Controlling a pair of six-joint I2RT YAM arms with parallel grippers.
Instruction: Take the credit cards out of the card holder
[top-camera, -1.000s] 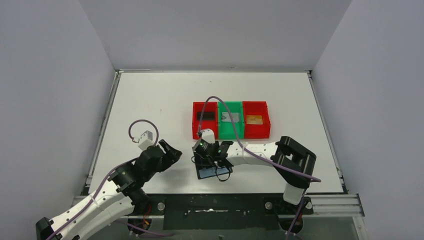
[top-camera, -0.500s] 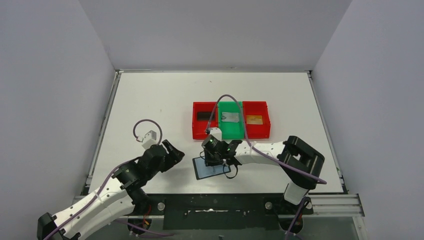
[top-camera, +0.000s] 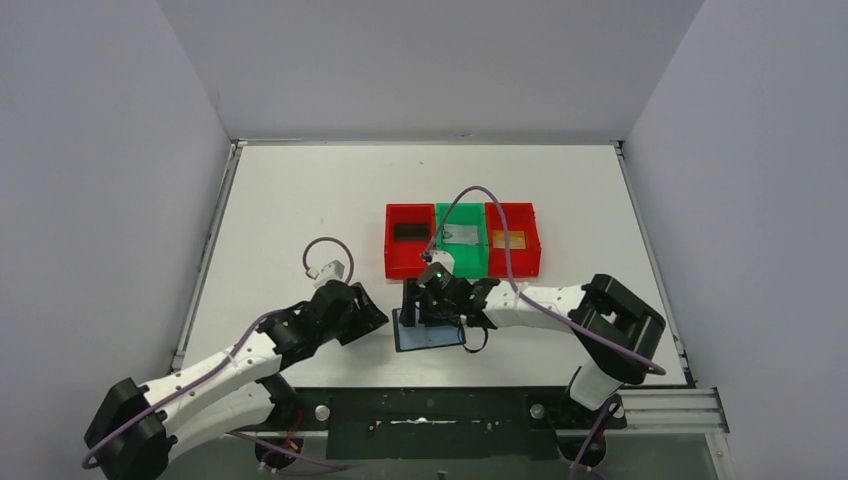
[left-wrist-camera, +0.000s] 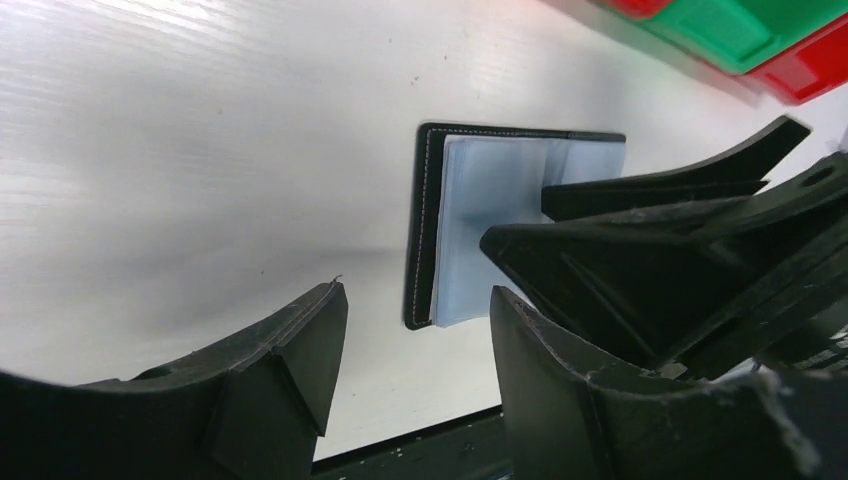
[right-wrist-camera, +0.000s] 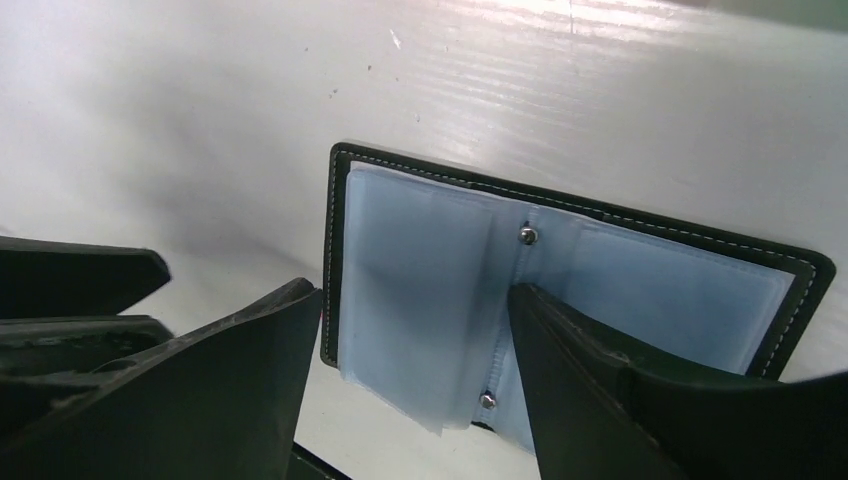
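Black card holder (top-camera: 428, 334) lies open on the bench (top-camera: 300, 200), presumably so our spread right claw (right-wrist-camera: 410, 295) above reaches its pockets (right-wrist-camera: 420, 250), spread left claw (left-wrist-camera: 415, 300) empty beside it.

Bare worktop (top-camera: 300, 200) lies open across the upper left of the frame. Toward the top, three bins (top-camera: 512, 271) wall off the card holder (top-camera: 426, 339). The right gripper (top-camera: 421, 311) hangs over it; the left gripper (top-camera: 375, 318) crowds its left edge.
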